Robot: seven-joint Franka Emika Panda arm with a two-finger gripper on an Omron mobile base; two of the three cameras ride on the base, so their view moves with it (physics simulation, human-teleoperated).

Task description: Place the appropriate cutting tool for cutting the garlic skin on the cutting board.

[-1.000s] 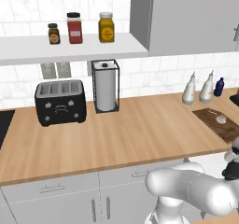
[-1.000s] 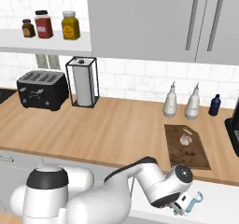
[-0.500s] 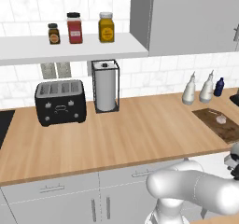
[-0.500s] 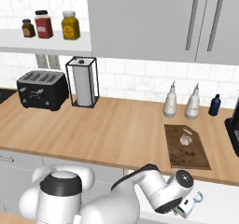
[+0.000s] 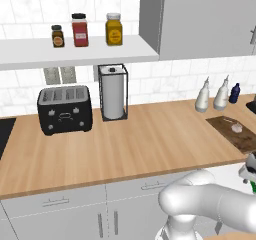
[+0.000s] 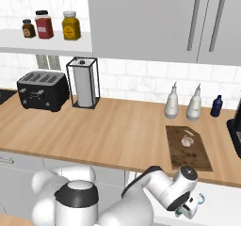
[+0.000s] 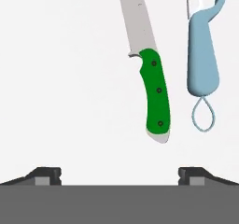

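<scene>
Below the desk's (image 6: 94, 131) front edge, we see our tool (image 7: 119, 172) spread wide and holding nothing, poised over a white surface where a green-handled knife (image 7: 149, 73) lies just beside a pale blue peeler (image 7: 203, 55). On the desk, the garlic (image 6: 187, 141) rests on the dark cutting board (image 6: 188, 155), near two white squeeze bottles (image 6: 172, 102).
</scene>
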